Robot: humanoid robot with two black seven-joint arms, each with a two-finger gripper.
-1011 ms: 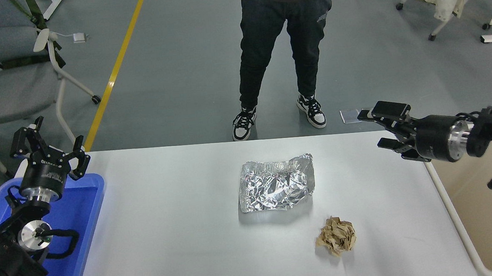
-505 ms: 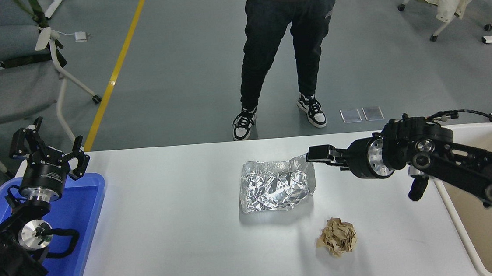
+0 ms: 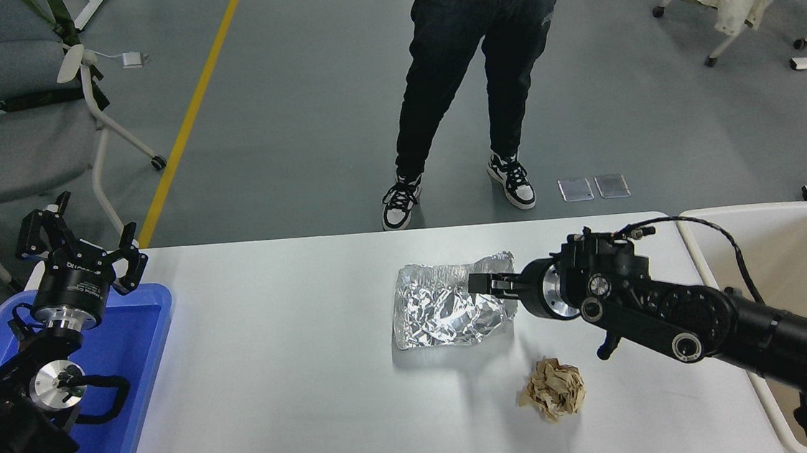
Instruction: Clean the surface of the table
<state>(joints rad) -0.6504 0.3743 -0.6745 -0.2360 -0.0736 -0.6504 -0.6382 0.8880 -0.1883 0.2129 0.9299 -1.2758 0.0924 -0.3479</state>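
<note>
The right gripper point(image 3: 481, 282) is held over the foil point(image 3: 446, 311) at the table point(image 3: 279, 380) centre — finger state cannot be told.

We see the right hand point(image 3: 483, 283) over the crumpled foil sheet's point(image 3: 446, 313) right edge on the white worktop point(image 3: 279, 380), a brown paper wad point(image 3: 553, 397) nearby.

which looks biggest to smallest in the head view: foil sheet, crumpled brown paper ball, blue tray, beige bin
1. blue tray and beige bin: both cut off by the picture's edge, so unranked
2. foil sheet
3. crumpled brown paper ball
</note>
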